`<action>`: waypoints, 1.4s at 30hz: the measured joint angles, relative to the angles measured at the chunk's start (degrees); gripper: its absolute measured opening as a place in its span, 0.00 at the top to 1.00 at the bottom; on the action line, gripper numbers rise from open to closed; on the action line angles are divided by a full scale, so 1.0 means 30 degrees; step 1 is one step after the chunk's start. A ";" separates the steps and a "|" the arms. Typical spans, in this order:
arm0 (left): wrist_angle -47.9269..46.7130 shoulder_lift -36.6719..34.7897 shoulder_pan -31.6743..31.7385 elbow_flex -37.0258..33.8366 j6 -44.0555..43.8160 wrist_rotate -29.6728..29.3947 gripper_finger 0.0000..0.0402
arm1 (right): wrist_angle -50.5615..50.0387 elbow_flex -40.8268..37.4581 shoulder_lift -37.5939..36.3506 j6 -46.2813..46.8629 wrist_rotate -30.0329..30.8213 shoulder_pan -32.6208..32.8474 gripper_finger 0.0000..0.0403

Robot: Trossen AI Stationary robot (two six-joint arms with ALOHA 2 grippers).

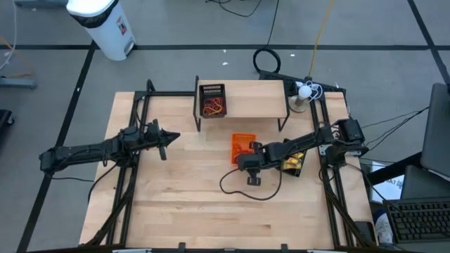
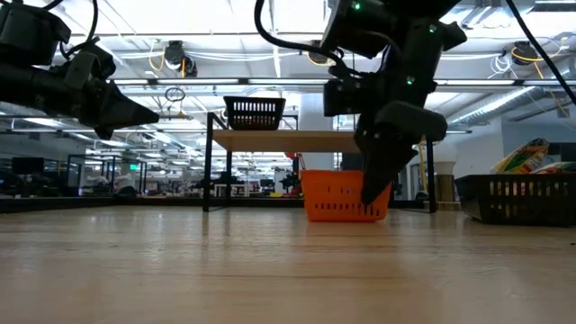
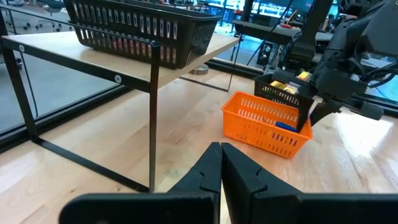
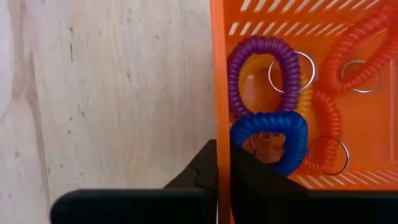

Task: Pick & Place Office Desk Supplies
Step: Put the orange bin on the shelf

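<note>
An orange basket (image 1: pixel 242 144) stands on the table's middle and holds purple (image 4: pixel 261 53), blue (image 4: pixel 273 127) and red (image 4: pixel 323 112) coil rings with metal loops. My right gripper (image 4: pixel 222 149) has come down at the basket's near right corner (image 2: pixel 371 198) and is shut on its wall. My left gripper (image 1: pixel 172 137) is shut on nothing and hovers level above the table's left part, pointing toward the basket (image 3: pixel 267 124). My right gripper pinches the orange basket's upright wall (image 4: pixel 220 118) at its top rim, one finger outside over the wood and one inside next to the blue ring. The fingers come steeply from above, slanting from the right. The basket stands flat on the table.
A low wooden shelf (image 1: pixel 246 98) at the far middle carries a black basket (image 1: pixel 212 100) of rubber bands. A second black basket (image 1: pixel 294 163) with yellow packets stands right of the orange one, under my right arm. Bare wood lies along the near side.
</note>
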 joint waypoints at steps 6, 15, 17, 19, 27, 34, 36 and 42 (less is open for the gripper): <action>-0.0144 -0.0005 0.0000 0.0007 -0.0018 0.0002 0.99 | -0.0614 0.0098 -0.0645 -0.0090 0.0362 0.0735 1.00; -0.0825 -0.0005 0.0000 0.0022 0.0063 -0.0022 0.99 | -0.3979 0.2947 -0.4041 -0.0700 0.1129 0.3450 1.00; -0.0881 0.0000 0.0000 0.0022 0.0140 -0.0022 0.99 | -0.5197 0.4007 -0.4594 -0.0504 0.1387 0.3930 1.00; -0.0873 -0.0002 0.0000 0.0022 0.0191 -0.0022 0.99 | -0.6427 0.5231 -0.4954 -0.0335 0.1353 0.4166 1.00; -0.0867 0.0000 -0.0006 0.0022 0.0197 -0.0022 0.99 | -1.1136 1.0137 -0.5024 -0.1076 0.2370 0.3003 1.00; -0.0860 0.0000 0.0000 0.0022 0.0103 -0.0029 0.99 | -1.2719 1.1518 -0.5018 -0.4290 0.1282 -0.1423 1.00; -0.0850 0.0000 0.0000 0.0022 0.0087 -0.0029 0.99 | -1.2931 1.1526 -0.4966 -0.5551 0.0323 -0.2879 1.00; -0.0845 0.0000 0.0000 0.0022 0.0033 -0.0029 0.99 | -1.2247 1.1526 -0.3746 -0.8762 -0.1093 -0.6334 1.00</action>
